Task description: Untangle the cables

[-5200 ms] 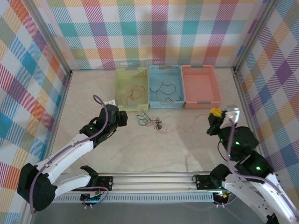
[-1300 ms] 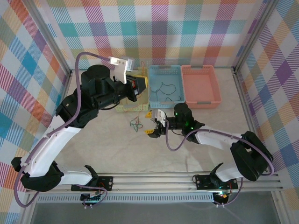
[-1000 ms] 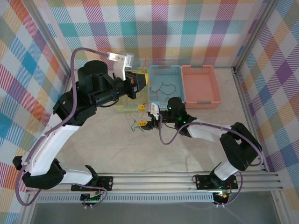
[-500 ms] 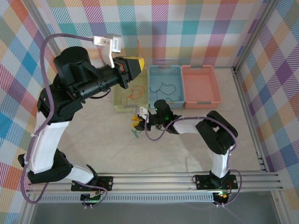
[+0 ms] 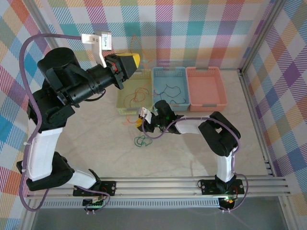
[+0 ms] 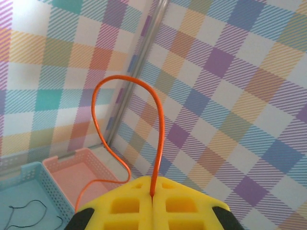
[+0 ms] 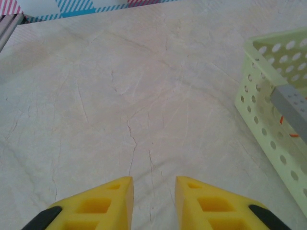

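Orange cable (image 6: 121, 76) is pinched between the closed yellow fingers of the left hand (image 6: 152, 195); it arches up from them in a tall loop and drops back down toward the baskets. That left hand (image 5: 129, 61) is held high over the far-left part of the table (image 5: 96, 148), above the lime basket (image 5: 135, 94). More orange cable (image 5: 135, 97) lies inside this basket. Black cables (image 5: 169, 92) lie in the blue basket (image 5: 169, 72) next to it, and a pink basket (image 5: 206, 72) stands on the right. The right hand (image 5: 140, 122) is low at the table, just off the lime basket's near corner, its fingers apart and gripping nothing (image 7: 153, 189). A green cable (image 5: 140, 141) lies coiled on the table just in front of it.
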You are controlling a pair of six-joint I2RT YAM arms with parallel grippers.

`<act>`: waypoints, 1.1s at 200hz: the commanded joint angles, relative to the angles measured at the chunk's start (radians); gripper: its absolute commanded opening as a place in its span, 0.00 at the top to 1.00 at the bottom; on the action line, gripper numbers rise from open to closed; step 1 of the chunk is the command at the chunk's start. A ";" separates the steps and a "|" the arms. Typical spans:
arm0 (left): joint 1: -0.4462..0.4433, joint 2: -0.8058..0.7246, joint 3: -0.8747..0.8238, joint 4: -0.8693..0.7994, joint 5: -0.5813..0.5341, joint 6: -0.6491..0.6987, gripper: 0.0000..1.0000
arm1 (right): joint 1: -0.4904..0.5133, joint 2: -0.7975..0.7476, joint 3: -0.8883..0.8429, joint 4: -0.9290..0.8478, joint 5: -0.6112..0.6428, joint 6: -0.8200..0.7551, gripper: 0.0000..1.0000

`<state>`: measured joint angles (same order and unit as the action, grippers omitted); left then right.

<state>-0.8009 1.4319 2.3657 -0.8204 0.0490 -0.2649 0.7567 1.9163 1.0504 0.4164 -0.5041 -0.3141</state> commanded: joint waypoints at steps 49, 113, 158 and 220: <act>0.075 0.073 -0.001 0.004 -0.237 0.110 1.00 | -0.037 -0.240 -0.153 -0.046 0.079 0.037 0.41; 0.203 0.166 -0.015 0.118 -0.357 0.082 1.00 | -0.051 -0.359 -0.331 0.026 0.451 0.115 0.35; 0.312 0.279 0.030 0.185 -0.335 0.046 1.00 | -0.059 -0.393 -0.366 0.017 0.639 0.168 0.34; 0.370 0.480 0.148 0.199 -0.254 0.092 1.00 | -0.062 -0.373 -0.347 0.004 0.612 0.181 0.34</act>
<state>-0.4538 1.8603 2.4615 -0.6506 -0.2443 -0.1970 0.6987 1.5547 0.6754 0.4099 0.0982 -0.1566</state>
